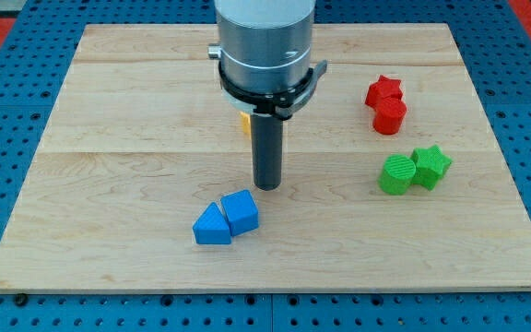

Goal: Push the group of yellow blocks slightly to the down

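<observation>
Two ridged blue blocks (226, 219), wooden board (109, 166)

Light: was bright, even, from overhead
Shadows: lay soft, short, toward 6 o'clock
Focus: was sharp; no glare

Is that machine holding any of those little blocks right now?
Nothing is held. My tip is a bare rod just behind the blue blocks, touching none.

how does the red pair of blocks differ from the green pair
The red pair is stacked top to bottom in the view; the green pair sits side by side. Red lies nearer the view's top, green lower and slightly further right. In both, the two blocks touch, one star-shaped and one rounder.
</observation>
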You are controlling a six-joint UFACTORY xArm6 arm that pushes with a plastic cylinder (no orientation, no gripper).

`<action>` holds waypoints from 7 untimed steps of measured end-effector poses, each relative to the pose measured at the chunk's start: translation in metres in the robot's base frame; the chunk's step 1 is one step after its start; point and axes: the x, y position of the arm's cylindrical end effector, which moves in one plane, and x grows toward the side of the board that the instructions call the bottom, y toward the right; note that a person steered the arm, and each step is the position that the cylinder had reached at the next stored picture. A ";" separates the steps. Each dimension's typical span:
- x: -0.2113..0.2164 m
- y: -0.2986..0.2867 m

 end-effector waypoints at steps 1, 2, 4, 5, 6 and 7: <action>-0.005 0.004; -0.037 0.001; -0.049 -0.048; -0.055 -0.011; -0.082 0.003; -0.132 0.025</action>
